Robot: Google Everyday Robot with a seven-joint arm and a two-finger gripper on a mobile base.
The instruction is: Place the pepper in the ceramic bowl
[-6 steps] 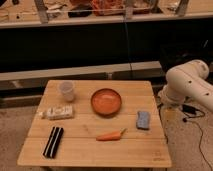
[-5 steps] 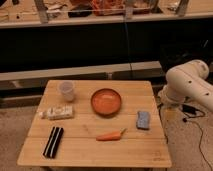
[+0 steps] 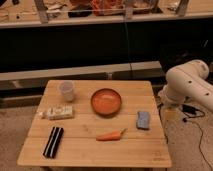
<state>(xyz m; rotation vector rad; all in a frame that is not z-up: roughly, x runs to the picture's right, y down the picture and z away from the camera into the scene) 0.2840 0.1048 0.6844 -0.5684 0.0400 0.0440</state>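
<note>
**Pepper on front boards, arm parked off the right edge**

Wooden slatted table (image 3: 100,152), seen from the front and above. The ceramic bowl (image 3: 106,102) sits slightly right of centre, upright, with only its own orange-red inside showing. The pepper (image 3: 110,135) lies flat on the boards in front of the bowl, well apart from it. A strip of bare wood runs between the two. Its tapered tip points left; the dark stem end points right and slightly back, toward the blue sponge (image 3: 143,119). The pepper lies nearer the front edge than the bowl does, but not at the edge.

Left half: a pale cup (image 3: 67,90) stands upright near the back-left corner. A white packet (image 3: 56,112) lies in front of the cup, close to the left edge. A dark flat bar-shaped object (image 3: 53,141) lies near the front-left corner. The sponge lies near the right edge, just right of and in front of the bowl, apart from the pepper stem.

The white arm (image 3: 187,82) is bent beside the table, outside its right edge and above the floor. The gripper (image 3: 170,114) hangs low beneath the arm, just beside the right edge and touching nothing on the table. Whether it is spread or closed cannot be told. A dark cable (image 3: 197,114) trails on the floor to the right.
</note>
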